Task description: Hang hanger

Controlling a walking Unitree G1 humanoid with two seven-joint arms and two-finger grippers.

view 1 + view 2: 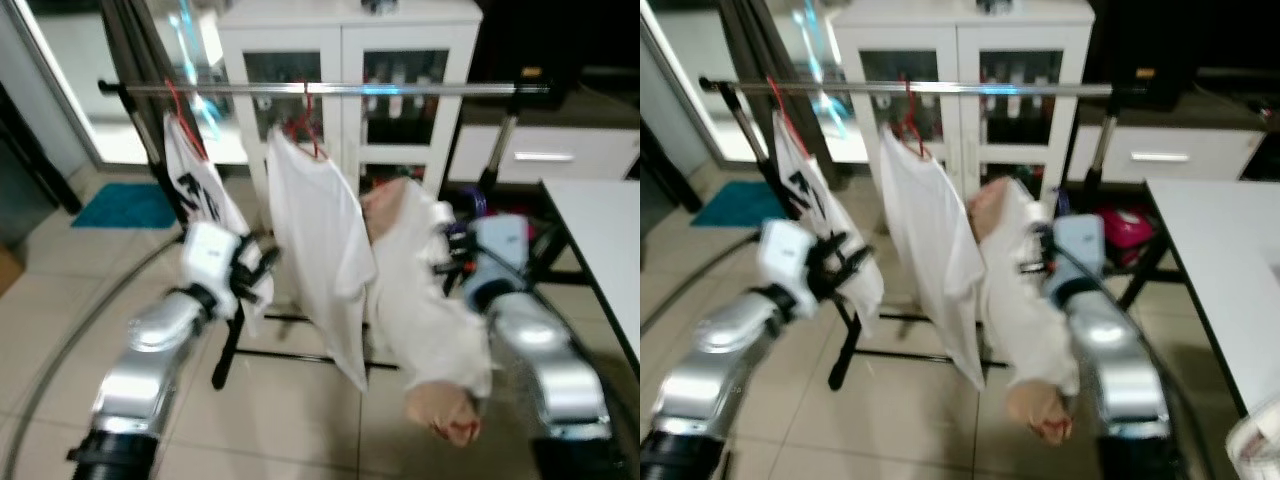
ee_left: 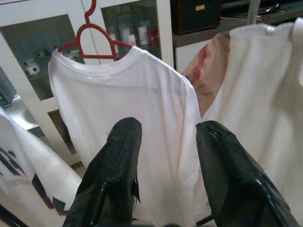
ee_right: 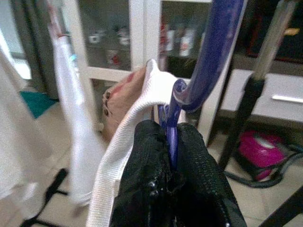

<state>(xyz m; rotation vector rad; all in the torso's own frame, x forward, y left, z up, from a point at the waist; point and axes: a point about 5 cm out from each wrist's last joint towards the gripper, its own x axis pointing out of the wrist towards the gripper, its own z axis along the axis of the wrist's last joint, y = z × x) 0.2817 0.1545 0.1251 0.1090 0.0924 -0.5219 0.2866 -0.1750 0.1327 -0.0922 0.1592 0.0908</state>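
A silver clothes rail (image 1: 400,90) runs across the room at chest height. My right gripper (image 3: 171,137) is shut on the neck of a blue hanger (image 3: 208,61), below the rail and to the right. That hanger carries a white shirt (image 1: 415,290) with pinkish-tan sleeves. In the middle of the rail a plain white shirt (image 1: 315,240) hangs on a red hanger (image 2: 90,38). A printed white shirt (image 1: 200,190) hangs further left. My left gripper (image 2: 163,137) is open, close to the plain shirt, holding nothing.
Behind the rail stands a white glass-door cabinet (image 1: 350,40). A white table (image 1: 600,230) juts in at the right, with a pink appliance (image 1: 1125,225) on the floor beside it. The rack's black foot (image 1: 230,350) rests on the tiles, and a teal mat (image 1: 125,205) lies at left.
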